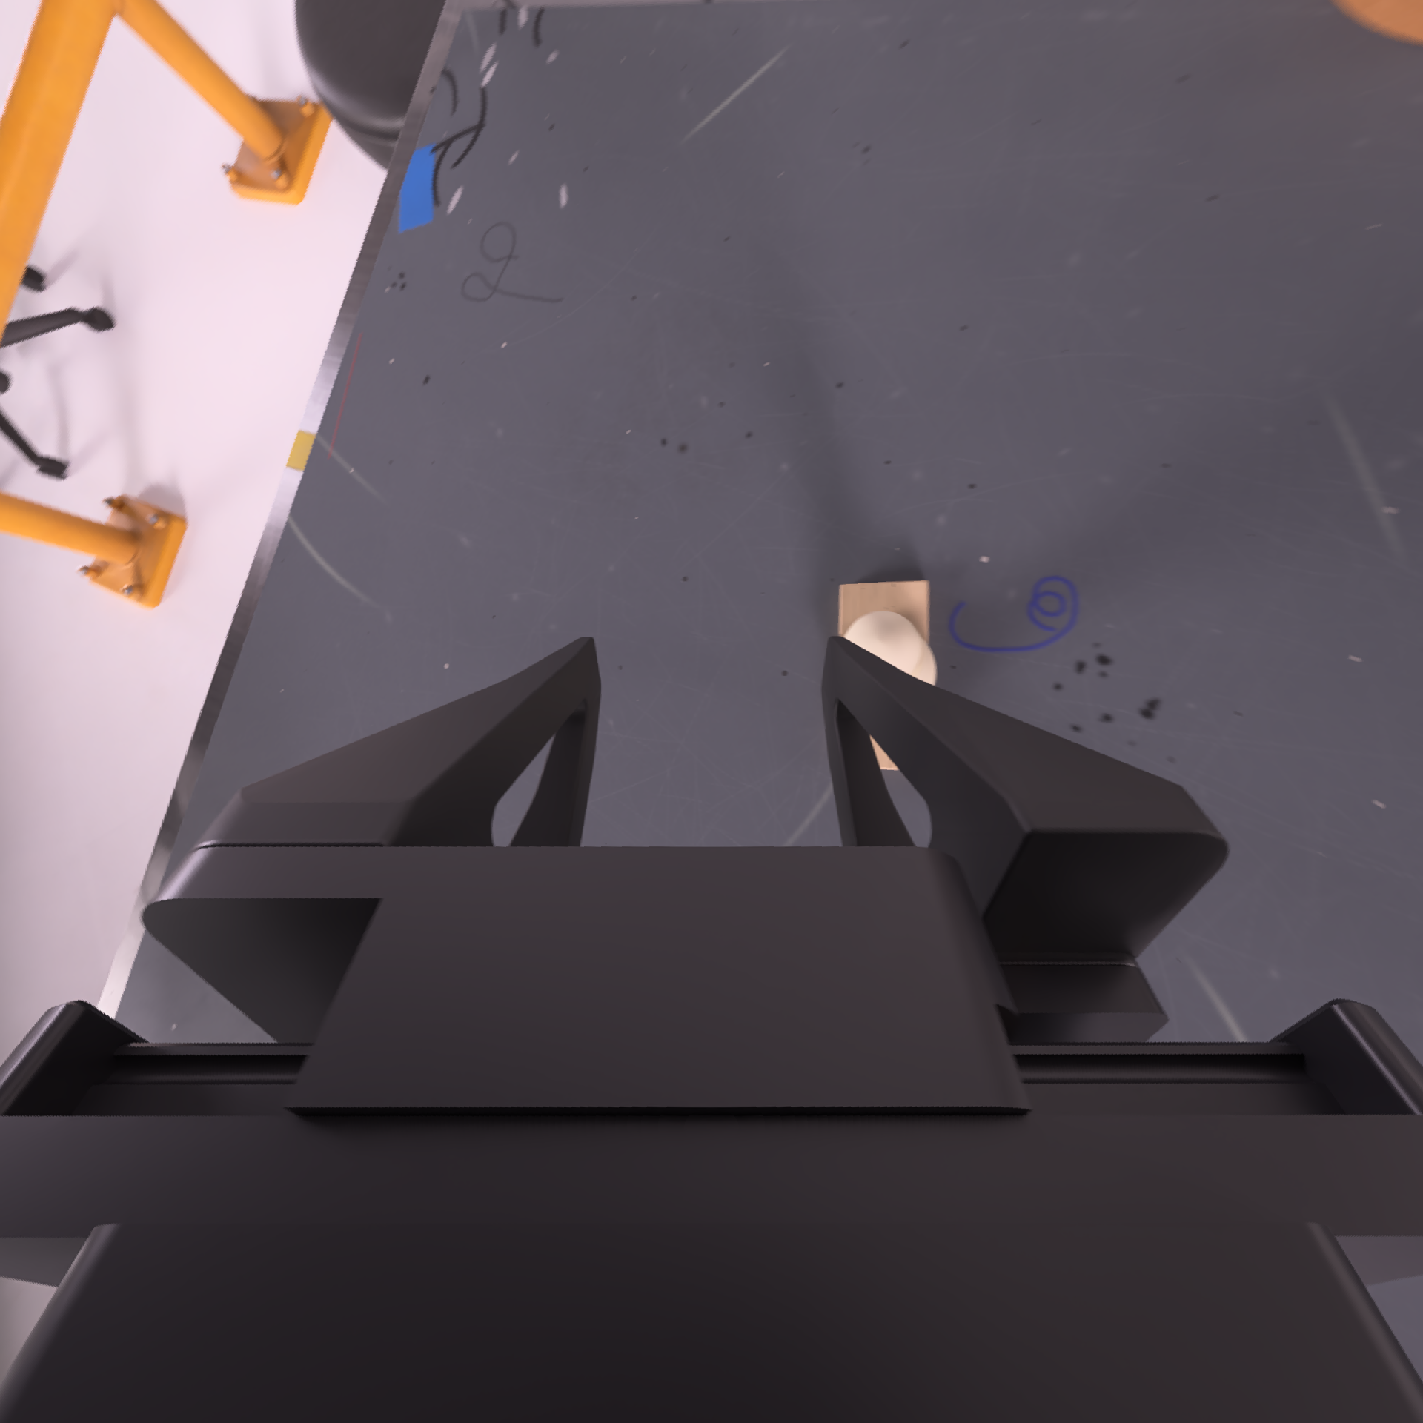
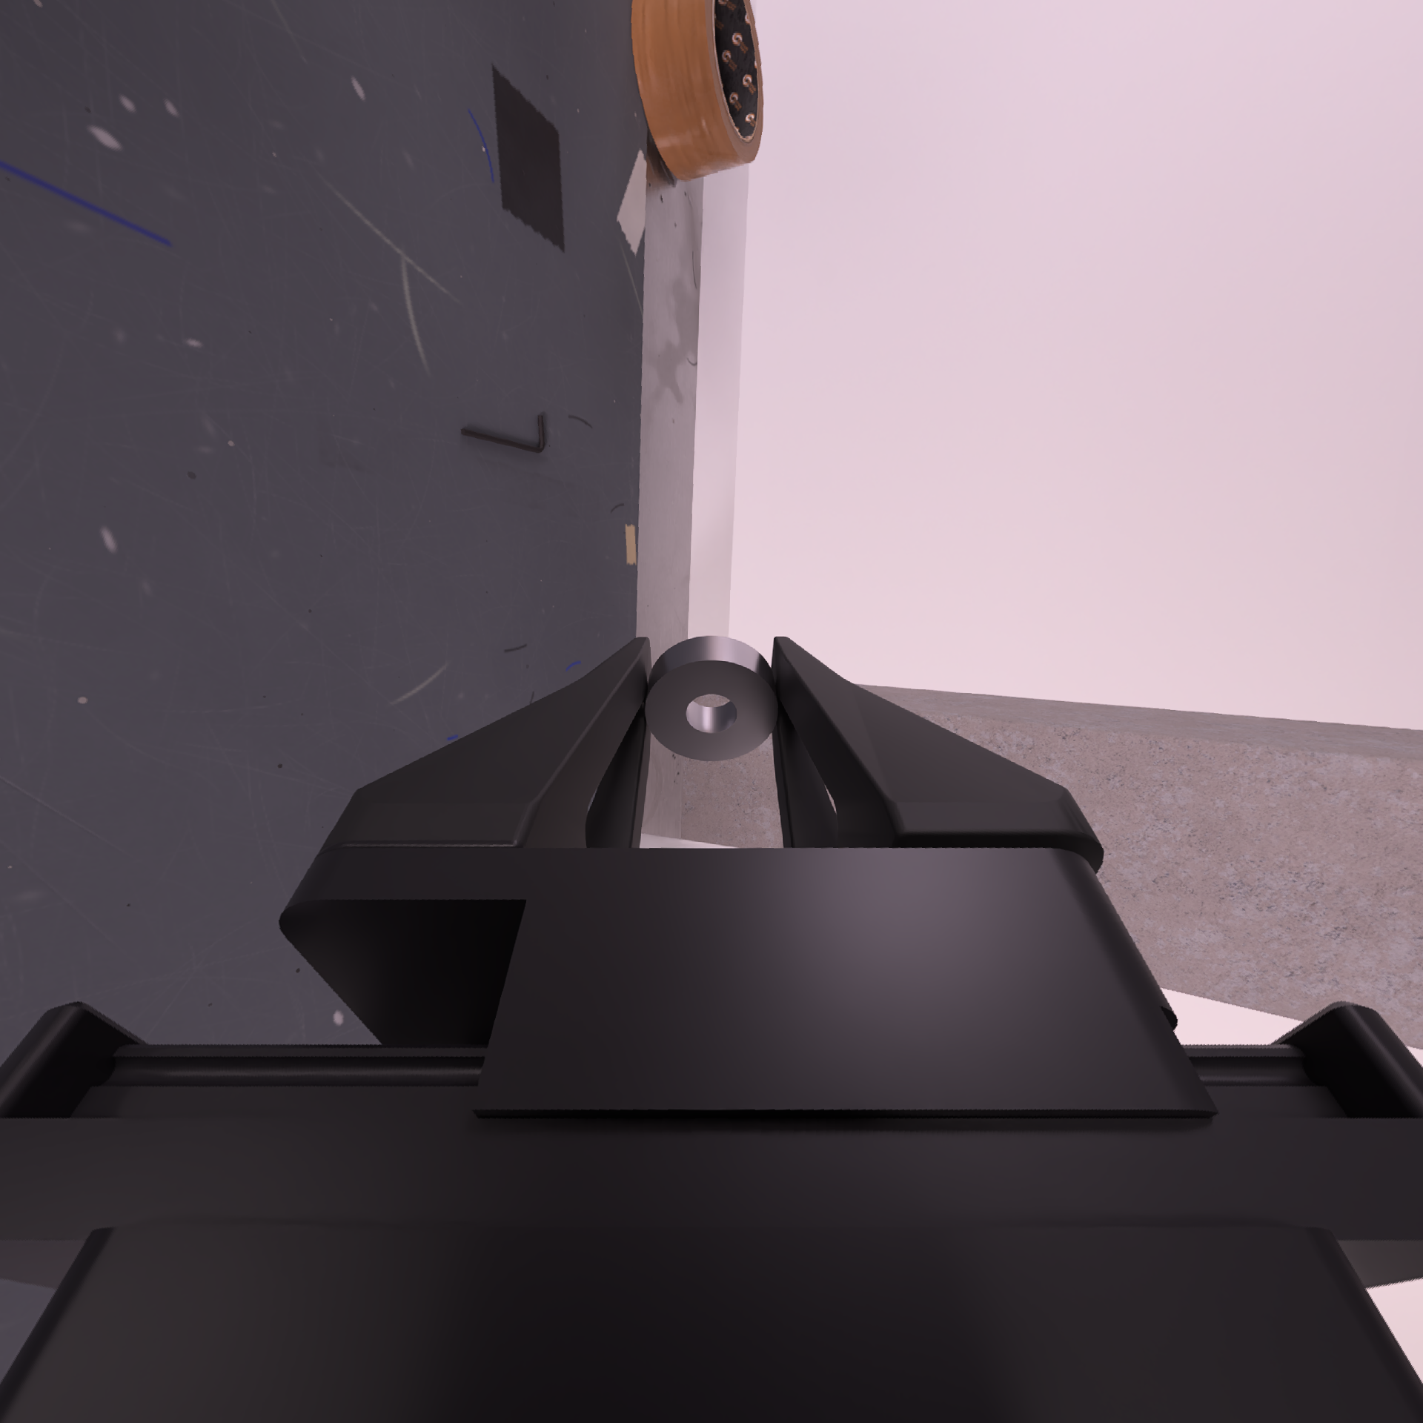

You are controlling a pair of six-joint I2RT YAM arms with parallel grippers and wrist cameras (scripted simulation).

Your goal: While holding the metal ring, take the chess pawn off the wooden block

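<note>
Smooth metal ring (image 2: 710,708), pale wooden block (image 1: 885,599) — scuffed matt grey table (image 1: 770,308)

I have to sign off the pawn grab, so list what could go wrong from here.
1. The open left gripper is off-centre: the cream chess pawn on the pale wooden block sits beyond its right finger, which could knock it over when lowering.
2. The right gripper pinches the grey metal ring only at its fingertips; a jolt may drop it beyond the dark table's edge.
</note>
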